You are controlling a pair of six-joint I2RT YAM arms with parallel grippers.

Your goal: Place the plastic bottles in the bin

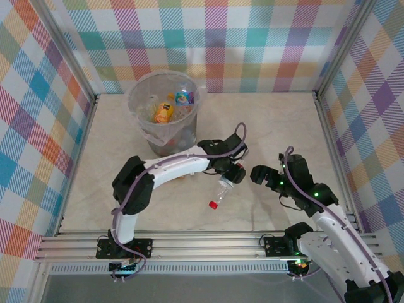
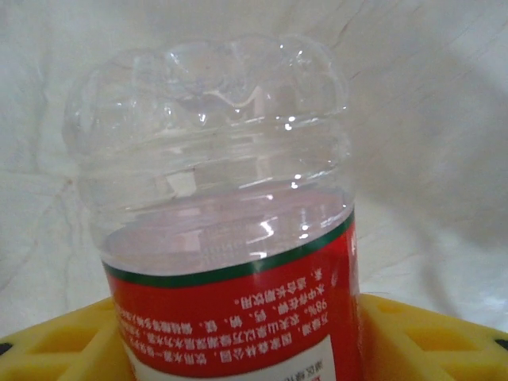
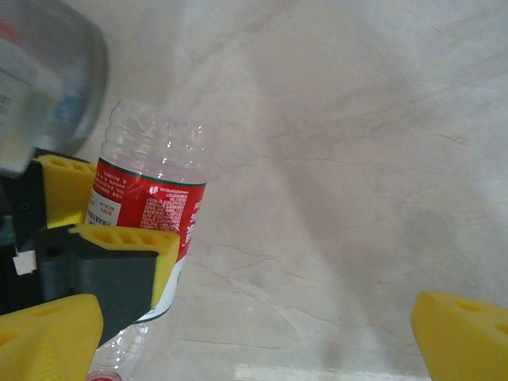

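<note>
Beige marbled counter [image 1: 278, 120] walled by plaid panels [image 1: 221, 44], right fingers [image 3: 460, 333] spread wide and empty, left fingers [image 2: 413, 337] clamped around a red-labelled plastic bottle [image 2: 238, 317] held above the counter, beyond it the bin [image 1: 158, 136] holding more bottles [image 1: 163, 112]

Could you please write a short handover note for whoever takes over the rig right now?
Left gripper: pads against both sides of the red-labelled bottle, which is held above the table with its red cap towards the arm bases.
Right gripper: open, empty, just right of that bottle.
Done: several bottles are in the bin at the back left.
Left: carry the red-labelled bottle over the bin and release it.
</note>
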